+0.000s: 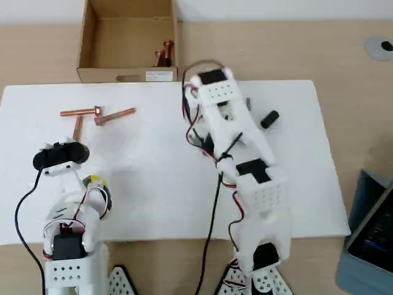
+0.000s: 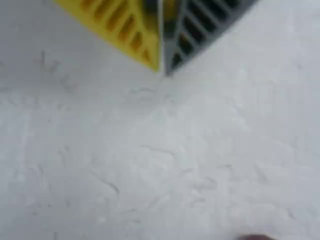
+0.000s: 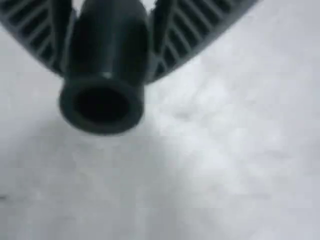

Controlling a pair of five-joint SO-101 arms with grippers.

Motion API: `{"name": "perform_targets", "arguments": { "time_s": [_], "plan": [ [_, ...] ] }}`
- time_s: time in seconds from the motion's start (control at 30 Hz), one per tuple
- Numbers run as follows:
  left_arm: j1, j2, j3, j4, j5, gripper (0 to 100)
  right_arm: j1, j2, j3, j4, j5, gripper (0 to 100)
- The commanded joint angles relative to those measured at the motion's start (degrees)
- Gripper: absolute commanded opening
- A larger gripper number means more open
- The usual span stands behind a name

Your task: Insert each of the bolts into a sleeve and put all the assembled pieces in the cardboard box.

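1. Bolts (image 1: 80, 112), three loose, are shown by the high view on the white mat (image 1: 153, 184), near the cardboard box (image 1: 89, 43), where copper pieces (image 1: 164, 54) lie in one corner
2. A dark sleeve (image 3: 102, 107) is seen in the right wrist view, clamped between the right fingers (image 3: 195, 30)
3. The left fingers (image 2: 125, 30) are seen pressed together, empty, over the mat

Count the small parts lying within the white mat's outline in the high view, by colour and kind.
Copper bolts: 3
Black sleeves: 2
Total: 5
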Motion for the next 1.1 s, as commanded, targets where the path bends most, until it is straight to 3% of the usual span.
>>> {"name": "perform_targets", "arguments": {
  "time_s": [0.0,0.33,0.73,1.07],
  "plan": [
    [-0.4,-0.6,-0.2,-1.1,-0.2,0,-0.4,-0.7,-11.5,3.9,0.3,0.9],
    [0.0,-0.6,-0.2,-1.1,-0.3,0,-1.1,-18.4,-11.7,3.9,6.6,0.9],
    [-0.2,-0.6,-0.5,-1.1,0.1,0,-0.7,-48.7,16.5,3.4,6.8,0.9],
    [-0.4,-0.2,-8.9,-0.6,0.1,0,8.1,-70.5,42.0,-1.1,7.0,0.9]
  ]
}}
